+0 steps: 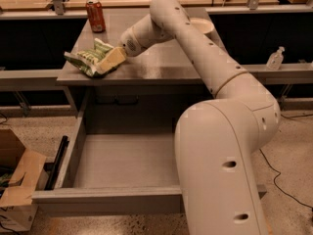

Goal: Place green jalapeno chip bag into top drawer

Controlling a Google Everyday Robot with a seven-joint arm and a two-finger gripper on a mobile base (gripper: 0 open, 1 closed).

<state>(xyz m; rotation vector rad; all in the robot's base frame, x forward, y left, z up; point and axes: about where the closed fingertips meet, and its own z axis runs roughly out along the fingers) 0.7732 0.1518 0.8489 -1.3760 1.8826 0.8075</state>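
Observation:
The green jalapeno chip bag (87, 58) lies crumpled on the grey table (161, 65) near its front left corner. My gripper (105, 65) reaches down to it from the right, its pale fingers (112, 58) lying over the bag's right side. Below the table the top drawer (122, 165) is pulled far out, its flat grey bottom bare. My arm's large white body hides the drawer's right part.
A red soda can (95, 15) stands at the table's back left. A white bowl (201, 25) sits at the back behind my arm. A cardboard box (14, 180) is on the floor left of the drawer. A small clear bottle (275, 58) stands on a ledge to the right.

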